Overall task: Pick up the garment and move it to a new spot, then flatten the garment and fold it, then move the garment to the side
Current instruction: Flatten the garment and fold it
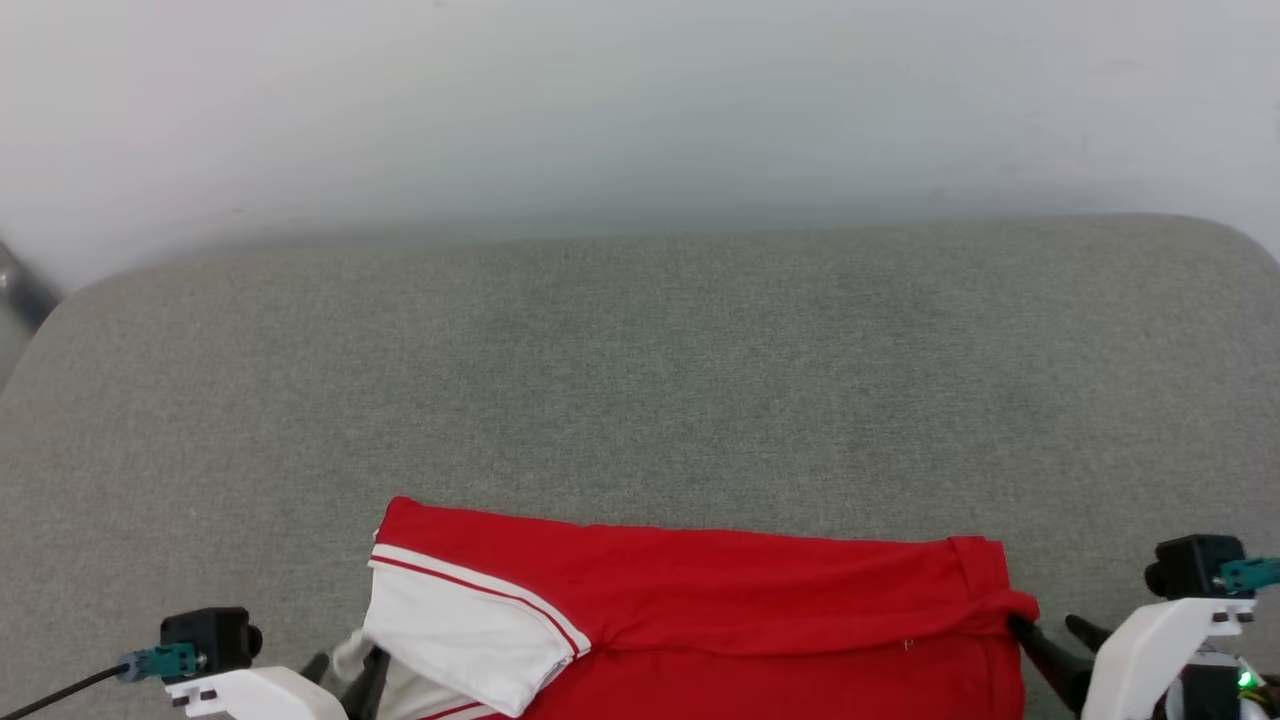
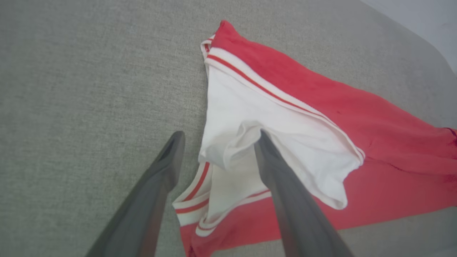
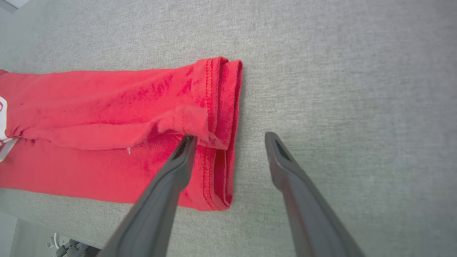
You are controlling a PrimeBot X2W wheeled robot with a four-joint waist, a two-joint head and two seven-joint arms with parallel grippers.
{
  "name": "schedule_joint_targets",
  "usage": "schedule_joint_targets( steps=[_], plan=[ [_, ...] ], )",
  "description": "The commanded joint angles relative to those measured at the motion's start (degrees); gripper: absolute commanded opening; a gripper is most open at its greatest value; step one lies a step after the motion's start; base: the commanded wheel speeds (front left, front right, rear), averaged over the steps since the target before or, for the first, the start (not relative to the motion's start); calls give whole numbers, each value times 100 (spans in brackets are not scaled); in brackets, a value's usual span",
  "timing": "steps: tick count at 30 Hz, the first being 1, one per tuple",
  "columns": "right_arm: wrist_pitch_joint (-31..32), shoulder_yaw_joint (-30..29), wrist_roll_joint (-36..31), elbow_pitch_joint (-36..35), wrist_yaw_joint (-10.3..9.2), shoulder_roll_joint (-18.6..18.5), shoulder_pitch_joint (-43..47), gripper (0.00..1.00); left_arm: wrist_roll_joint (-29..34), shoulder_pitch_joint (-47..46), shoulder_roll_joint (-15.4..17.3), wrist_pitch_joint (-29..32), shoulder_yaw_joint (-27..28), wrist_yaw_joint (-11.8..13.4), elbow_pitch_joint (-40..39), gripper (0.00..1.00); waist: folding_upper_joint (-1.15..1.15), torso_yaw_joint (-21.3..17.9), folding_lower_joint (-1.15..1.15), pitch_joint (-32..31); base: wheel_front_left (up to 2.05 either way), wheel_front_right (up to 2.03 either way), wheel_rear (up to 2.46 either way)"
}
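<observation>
Softness favours corner pinches: left gripper (image 2: 218, 150) and right gripper (image 3: 231, 142), wide open and empty, flank the limp red shirt (image 1: 750, 600) at nine and three o'clock.

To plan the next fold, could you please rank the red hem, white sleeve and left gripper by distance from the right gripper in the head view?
1. Red hem, right beside the right gripper.
2. White sleeve, left end of the garment.
3. Left gripper, lower left.
</observation>
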Motion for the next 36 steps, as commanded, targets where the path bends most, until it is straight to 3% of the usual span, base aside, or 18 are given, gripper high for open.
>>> schedule_joint_targets(
  steps=[1, 5, 11, 20, 29, 36],
  plan=[
    [-44, -24, 12, -82, -5, -56, 53, 100, 49, 15, 14, -79, 48, 27, -35, 100, 0, -31, 1, -37, 0, 0, 0],
    [81, -255, 0, -526, -5, -220, 228, 100, 462, -96, -22, -652, 117, 170, -314, 100, 0, -77, 1, -166, 0, 0, 0],
    [744, -835, -141, -1202, -5, -342, 240, 100, 1139, -330, -237, -1648, 120, 252, -734, 100, 0, -86, 1, -224, 0, 0, 0],
    [1863, -1314, -368, -1489, -5, -72, 148, 100, 2288, -635, -526, -2509, 52, 502, -1066, 100, 0, 287, 1, 32, 0, 0, 0],
    [2288, -1335, -499, -940, -5, 515, -6, 100, 2758, -653, -786, -2576, 116, 472, -1092, 100, 0, 783, 1, 426, 0, 0, 0],
    [2521, -1310, -529, 271, -5, 868, -204, 100, 2869, -768, -869, -2582, 52, 308, -982, 100, 0, 958, 1, 579, 0, 0, 0]
  ],
)
